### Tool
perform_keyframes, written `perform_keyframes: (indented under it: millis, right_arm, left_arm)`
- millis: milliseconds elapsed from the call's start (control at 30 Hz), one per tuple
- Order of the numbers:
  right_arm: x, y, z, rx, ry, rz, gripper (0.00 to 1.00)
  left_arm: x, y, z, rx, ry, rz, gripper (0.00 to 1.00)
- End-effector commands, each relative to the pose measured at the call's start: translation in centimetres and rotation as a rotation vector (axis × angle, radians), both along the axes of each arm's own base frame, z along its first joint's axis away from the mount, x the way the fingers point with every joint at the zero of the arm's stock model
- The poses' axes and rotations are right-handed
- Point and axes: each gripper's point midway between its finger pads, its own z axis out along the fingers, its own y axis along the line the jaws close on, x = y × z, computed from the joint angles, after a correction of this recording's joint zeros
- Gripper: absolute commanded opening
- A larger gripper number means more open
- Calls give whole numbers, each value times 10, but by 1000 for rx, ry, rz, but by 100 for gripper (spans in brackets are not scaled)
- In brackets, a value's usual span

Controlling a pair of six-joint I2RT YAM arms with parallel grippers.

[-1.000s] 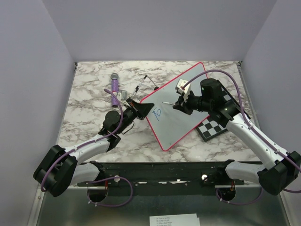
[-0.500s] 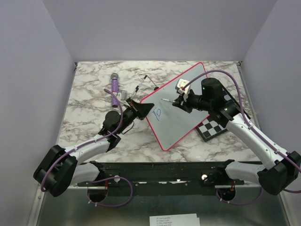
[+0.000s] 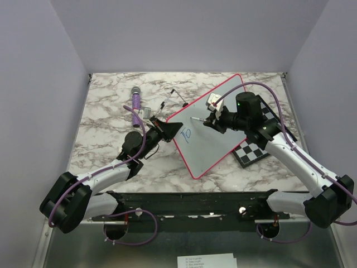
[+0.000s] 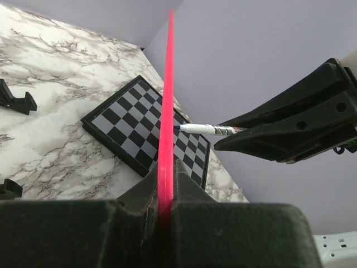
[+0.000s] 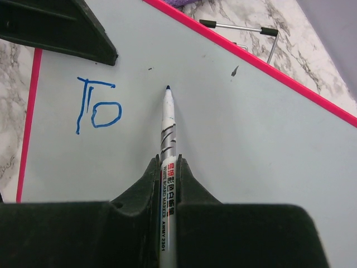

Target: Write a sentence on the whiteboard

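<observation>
My desk (image 3: 109,114) is white marble veined in grey. Plain lavender walls (image 3: 184,33) close it in on three sides.

There is one whiteboard (image 3: 215,148). It sits right of centre in the top view, turned on a diagonal, with its pink rim all round. My left tool (image 3: 165,128) is closed on the rim at the board's left corner. In the left wrist view that rim runs straight up between the two fingers (image 4: 189,190).

My right tool (image 5: 167,181) is closed tight around one marker (image 5: 167,125), held over the middle of the board. The tip is at the white face, up and right of the writing. I cannot tell whether it touches.

The sentence (image 5: 97,109) so far is two blue letters, "To", near the board's left corner.

One chessboard (image 3: 252,152) lies at the board's lower right edge, partly under my right arm. One purple cylinder (image 3: 135,99) lies in the upper left of the desk. One thin metal rod (image 5: 240,28) with black tips lies just past the board's far rim.
</observation>
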Motion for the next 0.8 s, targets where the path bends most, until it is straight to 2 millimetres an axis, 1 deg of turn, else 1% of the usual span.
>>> perform_keyframes:
  millis: [0,367,567,633,667,767]
  right_arm:
    - [5,-4,-15,-29,28,-28,1]
    - [-3,-10,-27,-68,55,-21,0]
    - [-13,-16,-40,-97,83,-10,1]
    - [-16,-18,-40,-99,84,-7,0]
    - [-18,-19,-44,-106,93,-6,0]
    - [-24,-22,-47,-115,98,0,0]
  left_arm:
    - [-9,6,52,-137,-133,-10,0]
    - [-8,7,54,-137,-136,-2,0]
    - [-6,9,54,-137,-134,7,0]
    - [-6,9,55,-136,-135,9,0]
    - [-6,9,55,-137,-134,10,0]
    - [-5,10,54,-135,-134,12,0]
